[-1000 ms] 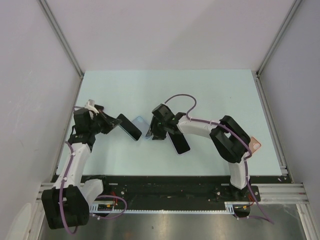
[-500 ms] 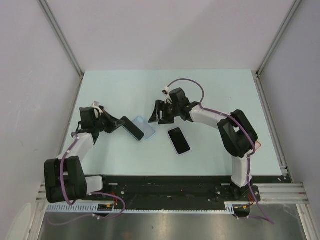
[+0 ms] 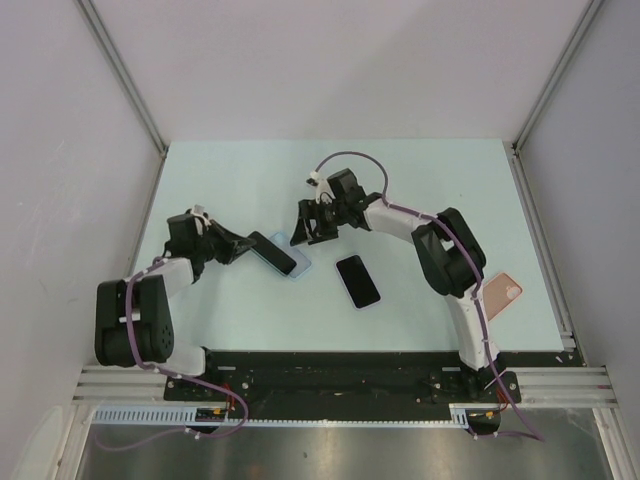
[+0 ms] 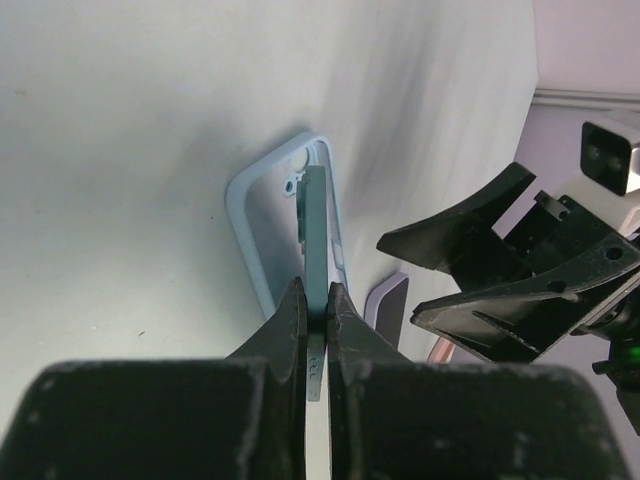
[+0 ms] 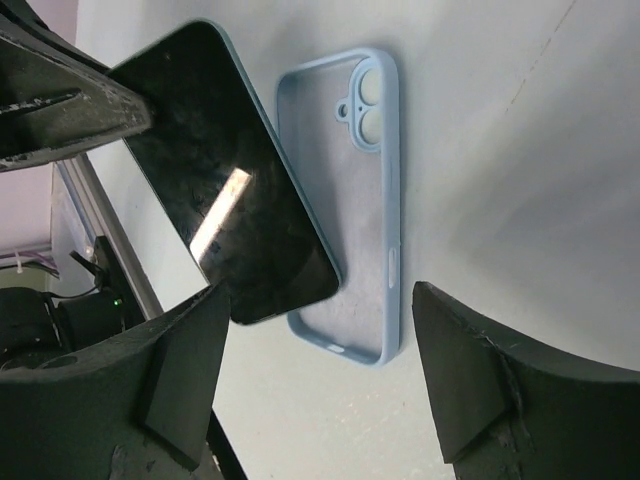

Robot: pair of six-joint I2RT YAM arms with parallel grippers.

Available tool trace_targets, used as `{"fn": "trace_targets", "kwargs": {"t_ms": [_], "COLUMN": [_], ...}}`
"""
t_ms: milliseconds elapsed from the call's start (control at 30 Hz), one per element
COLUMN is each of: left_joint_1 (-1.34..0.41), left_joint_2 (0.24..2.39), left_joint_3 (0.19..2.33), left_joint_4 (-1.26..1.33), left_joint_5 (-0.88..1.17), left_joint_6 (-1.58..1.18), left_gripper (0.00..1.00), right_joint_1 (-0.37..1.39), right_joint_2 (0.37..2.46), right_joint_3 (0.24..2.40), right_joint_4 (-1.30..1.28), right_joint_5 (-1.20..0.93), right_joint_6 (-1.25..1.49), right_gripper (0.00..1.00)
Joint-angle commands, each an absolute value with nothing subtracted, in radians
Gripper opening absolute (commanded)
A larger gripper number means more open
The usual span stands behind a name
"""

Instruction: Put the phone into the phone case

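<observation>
My left gripper (image 3: 240,247) is shut on a dark phone (image 3: 270,255) and holds it slanted, screen up, its far end tilted into the light blue phone case (image 3: 299,264) lying on the table. In the left wrist view the phone (image 4: 315,225) shows edge-on between the shut fingers (image 4: 290,325), over the case (image 4: 262,235). My right gripper (image 3: 308,228) is open and empty, just beyond the case. In the right wrist view the case (image 5: 365,210) lies open side up, with the phone (image 5: 225,225) covering its left edge, between the wide-open fingers (image 5: 185,375).
A second dark phone in a lavender case (image 3: 357,281) lies to the right of the blue case. A pink case (image 3: 503,293) lies near the table's right edge. Grey walls enclose the table on three sides.
The right gripper has moved back from the blue case to just beyond it. The left arm has lowered and reached right, bringing the phone over the case.
</observation>
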State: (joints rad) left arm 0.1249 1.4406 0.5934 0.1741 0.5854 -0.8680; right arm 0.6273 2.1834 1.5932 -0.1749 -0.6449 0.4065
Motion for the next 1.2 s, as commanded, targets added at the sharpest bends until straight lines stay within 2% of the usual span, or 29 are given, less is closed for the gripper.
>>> {"fn": "trace_targets", "kwargs": {"t_ms": [0,300,467,667,933,1167], "left_joint_1": [0.112,0.083,0.068,0.051,0.02,0.008], "left_joint_2": [1.48,1.554,1.612,1.638,1.641,1.629], "left_joint_3": [0.621,0.626,0.655,0.696,0.732,0.741], "left_joint_4": [0.253,0.264,0.252,0.192,0.057,-0.035], "left_joint_5": [0.643,0.641,0.652,0.623,0.554,0.514], "left_joint_6": [-0.907,-0.904,-0.885,-0.839,-0.761,-0.738], "left_gripper": [0.0,0.01,0.06,0.19,0.27,0.26], "right_joint_1": [0.632,0.637,0.644,0.666,0.672,0.703], "right_joint_2": [2.23,2.269,2.287,2.301,2.224,2.183], "right_joint_3": [1.68,1.681,1.686,1.684,1.519,1.444], "right_joint_4": [-0.227,-0.21,-0.196,-0.19,-0.055,-0.026], "right_joint_5": [-0.684,-0.712,-0.73,-0.747,-0.718,-0.686], "right_joint_6": [0.359,0.37,0.374,0.393,0.521,0.555], "right_gripper": [0.77,0.76,0.76,0.75,0.71,0.68]}}
